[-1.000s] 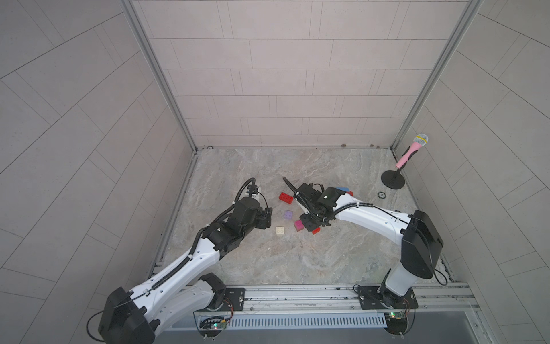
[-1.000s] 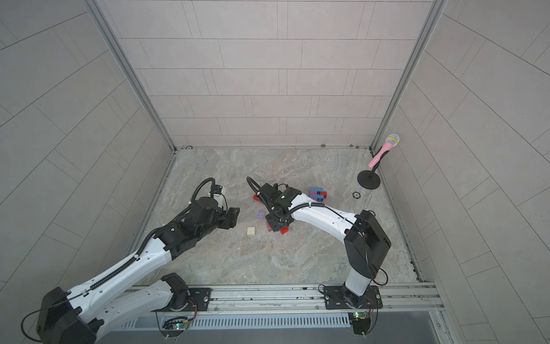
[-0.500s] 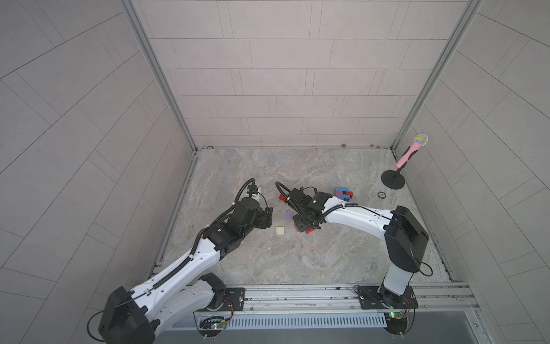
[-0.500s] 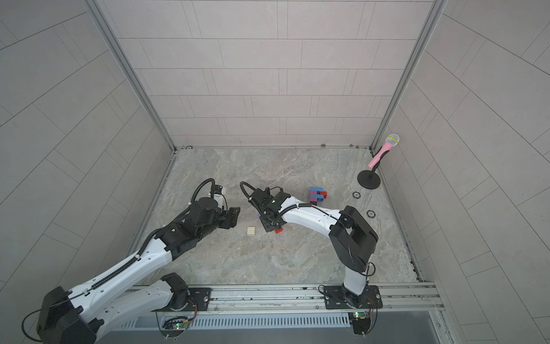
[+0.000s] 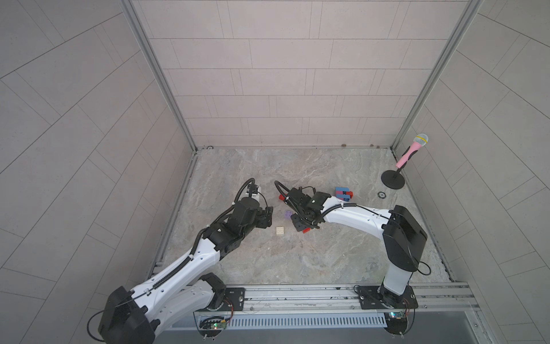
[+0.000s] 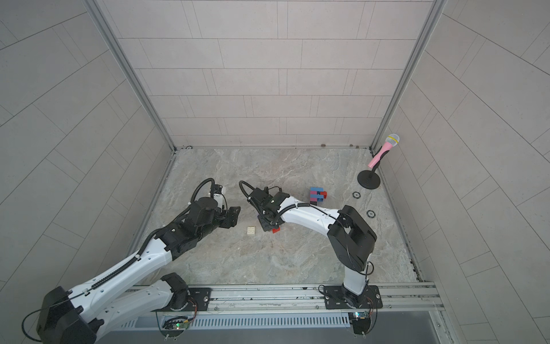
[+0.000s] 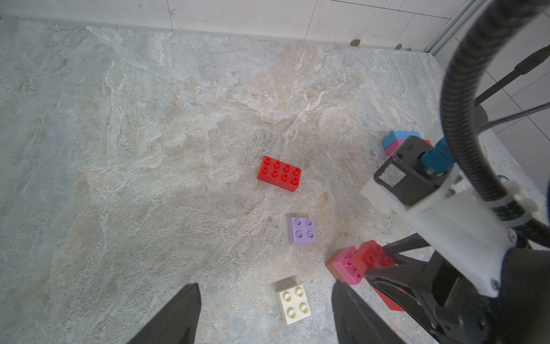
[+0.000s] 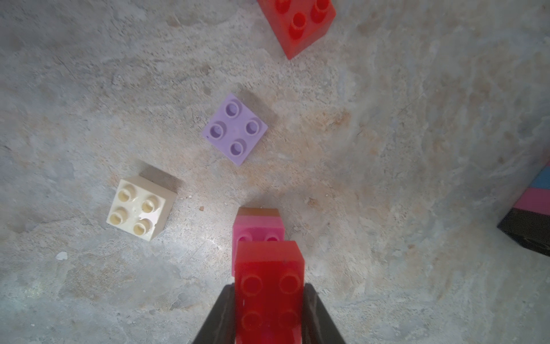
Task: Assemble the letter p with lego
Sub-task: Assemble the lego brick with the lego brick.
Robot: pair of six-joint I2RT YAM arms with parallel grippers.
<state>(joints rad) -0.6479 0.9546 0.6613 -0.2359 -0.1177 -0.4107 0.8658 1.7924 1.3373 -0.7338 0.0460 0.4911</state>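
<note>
Your right gripper [image 8: 269, 297] is pinching a red oblong brick [image 8: 269, 286] by its long sides, with both jaws pressed against it. That brick is held just above a pink brick [image 8: 257, 229], which has an orange-brown brick [image 8: 258, 212] under it. This little stack rests on the marble table [image 5: 297, 262]. Your left gripper [image 7: 265, 286] hangs close by with its jaws spread and nothing between them, and the cream square brick [image 7: 293, 303] lies studs up on the table near its fingertips. A lilac square brick [image 8: 235, 128], also studs up, lies between the cream one and a loose red oblong brick [image 7: 279, 173], and all three are apart from one another. Beyond the right gripper, both top views show a built stack of blue, pink, black and red bricks [image 5: 342, 193] standing alone. It is well apart from the pink microphone [image 5: 412, 149] on its round black stand [image 5: 393, 180].
</note>
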